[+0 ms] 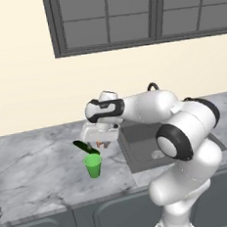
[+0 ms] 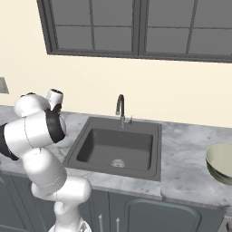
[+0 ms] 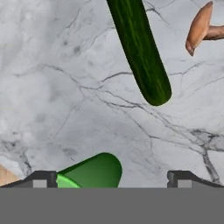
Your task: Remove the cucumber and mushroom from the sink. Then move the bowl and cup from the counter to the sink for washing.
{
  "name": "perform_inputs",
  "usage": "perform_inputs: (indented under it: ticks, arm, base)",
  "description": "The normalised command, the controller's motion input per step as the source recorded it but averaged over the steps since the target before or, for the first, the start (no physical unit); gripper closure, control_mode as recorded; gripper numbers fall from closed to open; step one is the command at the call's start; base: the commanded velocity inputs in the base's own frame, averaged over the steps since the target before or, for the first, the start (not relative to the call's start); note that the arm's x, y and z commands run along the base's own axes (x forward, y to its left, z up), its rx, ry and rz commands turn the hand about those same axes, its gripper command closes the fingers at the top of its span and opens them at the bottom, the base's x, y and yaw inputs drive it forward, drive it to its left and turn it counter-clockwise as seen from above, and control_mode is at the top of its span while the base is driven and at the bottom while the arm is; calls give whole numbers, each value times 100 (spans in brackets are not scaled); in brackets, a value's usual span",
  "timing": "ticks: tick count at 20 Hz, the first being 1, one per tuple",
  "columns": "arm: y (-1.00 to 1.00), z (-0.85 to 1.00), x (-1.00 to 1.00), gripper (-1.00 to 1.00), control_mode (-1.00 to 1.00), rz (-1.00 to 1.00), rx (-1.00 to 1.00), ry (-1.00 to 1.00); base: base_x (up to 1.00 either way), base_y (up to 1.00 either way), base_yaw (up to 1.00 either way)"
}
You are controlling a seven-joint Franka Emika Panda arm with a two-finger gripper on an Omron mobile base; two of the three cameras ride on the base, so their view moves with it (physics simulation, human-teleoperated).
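Hovering spread, end effector above cup; cucumber, mushroom beside sink.

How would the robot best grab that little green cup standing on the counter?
Probably by its upper wall, coming straight down from above. The cup stands upright on the counter, and it tapers, so open jaws can straddle the rim. The cucumber lies close behind it, crowding a sideways approach from there.

My left base view looks down from behind at the counter; my right faces the sink, shared between both; my hand view hangs close over marble.
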Motion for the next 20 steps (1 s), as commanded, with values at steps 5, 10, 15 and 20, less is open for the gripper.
perform_inputs:
  ticks: [5, 10, 15, 20]
  arm:
    - [-5, 0, -17, -100, -100, 0, -10, 0]
    - [-1, 0, -15, -100, -100, 0, -12, 0]
    - [0, 1, -9, -100, -100, 0, -6, 0]
    - [-7, 3, -10, -100, -100, 0, -3, 0]
  base:
    - [0, 0, 0]
    - [0, 0, 0]
    - [0, 0, 0]
    - [0, 0, 0]
